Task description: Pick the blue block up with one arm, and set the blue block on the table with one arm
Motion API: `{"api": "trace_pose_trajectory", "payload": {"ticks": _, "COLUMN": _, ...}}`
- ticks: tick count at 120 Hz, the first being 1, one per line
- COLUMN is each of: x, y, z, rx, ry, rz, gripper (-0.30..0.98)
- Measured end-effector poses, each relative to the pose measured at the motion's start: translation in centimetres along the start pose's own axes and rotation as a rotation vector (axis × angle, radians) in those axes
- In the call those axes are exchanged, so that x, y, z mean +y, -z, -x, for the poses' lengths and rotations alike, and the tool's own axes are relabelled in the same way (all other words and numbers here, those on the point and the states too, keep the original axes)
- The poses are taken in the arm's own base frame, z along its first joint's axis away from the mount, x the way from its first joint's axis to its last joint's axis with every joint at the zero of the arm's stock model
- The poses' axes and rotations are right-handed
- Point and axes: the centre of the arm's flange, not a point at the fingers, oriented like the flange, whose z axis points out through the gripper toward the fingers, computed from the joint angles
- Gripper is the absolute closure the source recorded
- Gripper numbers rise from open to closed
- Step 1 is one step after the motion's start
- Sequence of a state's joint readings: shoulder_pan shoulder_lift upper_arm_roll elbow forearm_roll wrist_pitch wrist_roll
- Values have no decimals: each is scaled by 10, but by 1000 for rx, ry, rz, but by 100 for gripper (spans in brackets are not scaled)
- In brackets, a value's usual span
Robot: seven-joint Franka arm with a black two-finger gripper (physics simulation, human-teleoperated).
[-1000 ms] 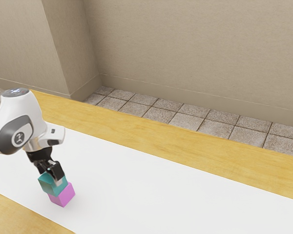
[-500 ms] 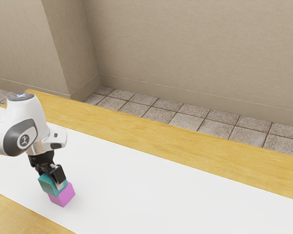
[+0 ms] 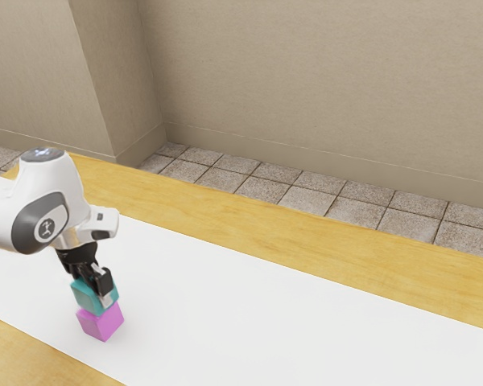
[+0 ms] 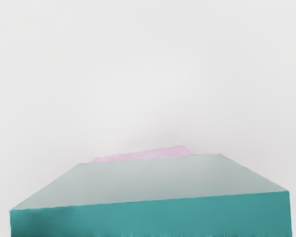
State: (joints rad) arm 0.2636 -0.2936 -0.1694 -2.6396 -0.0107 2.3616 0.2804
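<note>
In the exterior view my gripper [image 3: 95, 288] points down at the exterior view's left, shut on the blue block [image 3: 88, 297], which looks teal. One finger lies across the block's near right side; the other is mostly hidden. Directly below it in the picture is a pink block [image 3: 100, 322], its upper part covered by the blue one; whether the two touch, I cannot tell. The wrist view has the blue block [image 4: 153, 217] large at its lower edge, close under my hand, and a strip of the pink block [image 4: 143, 154] peeking out past it.
A long white surface [image 3: 266, 314] runs along the middle of the wooden table [image 3: 249, 229]. Beyond the table's far edge lie floor tiles [image 3: 262, 189] and a beige wall [image 3: 322, 88].
My hand and the blue block have shifted slightly up and toward the exterior view's right, and the block's tilt has changed. More of the pink block's top shows; it has hardly moved.
</note>
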Motion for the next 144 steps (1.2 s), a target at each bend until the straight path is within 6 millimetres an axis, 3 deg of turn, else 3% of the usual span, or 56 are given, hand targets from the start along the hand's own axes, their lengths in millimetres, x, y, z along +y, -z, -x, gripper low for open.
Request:
{"api": "trace_pose_trajectory", "payload": {"ticks": 18, "x": 27, "y": 25, "z": -41, "rx": 41, "ry": -69, "rz": -19, "gripper": 40}}
{"api": "trace_pose_trajectory", "payload": {"ticks": 38, "x": 41, "y": 4, "z": -74, "rx": -3, "ry": -98, "rz": 19, "gripper": 41}}
{"api": "trace_pose_trajectory", "payload": {"ticks": 78, "x": 43, "y": -24, "z": -85, "rx": -55, "ry": -86, "rz": 54, "gripper": 41}}
{"api": "trace_pose_trajectory", "payload": {"ticks": 86, "x": 44, "y": -26, "z": -86, "rx": -60, "ry": -85, "rz": 62, "gripper": 27}}
{"api": "trace_pose_trajectory", "payload": {"ticks": 102, "x": 44, "y": -27, "z": -86, "rx": -61, "ry": -87, "rz": 75, "gripper": 17}}
{"api": "trace_pose_trajectory", "payload": {"ticks": 110, "x": 43, "y": -21, "z": -86, "rx": -50, "ry": -89, "rz": 72, "gripper": 13}}
{"api": "trace_pose_trajectory", "payload": {"ticks": 127, "x": 47, "y": 31, "z": -84, "rx": 37, "ry": -107, "rz": 22, "gripper": 6}}
{"api": "trace_pose_trajectory", "payload": {"ticks": 144, "x": 49, "y": 48, "z": -79, "rx": 47, "ry": -117, "rz": 8, "gripper": 3}}
